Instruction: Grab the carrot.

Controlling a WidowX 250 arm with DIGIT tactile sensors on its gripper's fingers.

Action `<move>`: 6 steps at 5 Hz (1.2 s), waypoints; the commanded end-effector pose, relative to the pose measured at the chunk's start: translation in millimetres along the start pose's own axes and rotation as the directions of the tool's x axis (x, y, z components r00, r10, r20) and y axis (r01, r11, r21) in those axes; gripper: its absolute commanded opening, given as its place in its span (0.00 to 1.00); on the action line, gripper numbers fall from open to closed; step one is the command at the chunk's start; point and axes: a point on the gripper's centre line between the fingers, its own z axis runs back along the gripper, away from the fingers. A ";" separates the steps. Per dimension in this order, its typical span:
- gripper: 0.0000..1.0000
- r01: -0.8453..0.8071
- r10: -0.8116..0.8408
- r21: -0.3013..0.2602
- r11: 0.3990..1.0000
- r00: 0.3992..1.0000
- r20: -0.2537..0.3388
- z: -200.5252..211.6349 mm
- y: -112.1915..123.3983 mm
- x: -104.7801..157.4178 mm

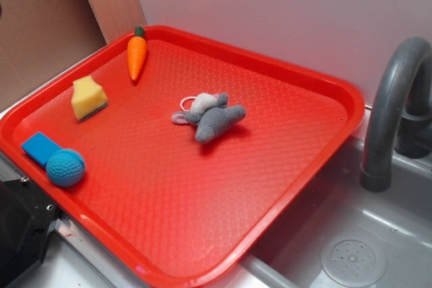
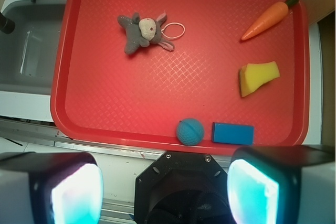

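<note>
Small smooth orange toy carrot w/ green cap (image 2: 265, 18) at far right corner of red plastic tray (image 2: 173, 135), long axis diagonal. Fingers (image 2: 164, 187) released, empty, well apart at near edge.

A red tray (image 1: 324, 79) is shown, on which a carrot (image 1: 137, 54), sponge (image 1: 88, 98), block (image 1: 40, 148), ball (image 1: 66, 167) and plush toy (image 1: 210, 118) are laid.
</note>
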 end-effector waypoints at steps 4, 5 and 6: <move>1.00 -0.323 0.321 0.044 0.945 0.946 0.033 -4.7 12.1 11.8; 1.00 -0.548 0.551 0.064 0.834 0.834 -0.039 -14.2 27.6 23.4; 1.00 -0.736 0.740 0.090 0.671 0.673 -0.018 -15.0 29.3 29.8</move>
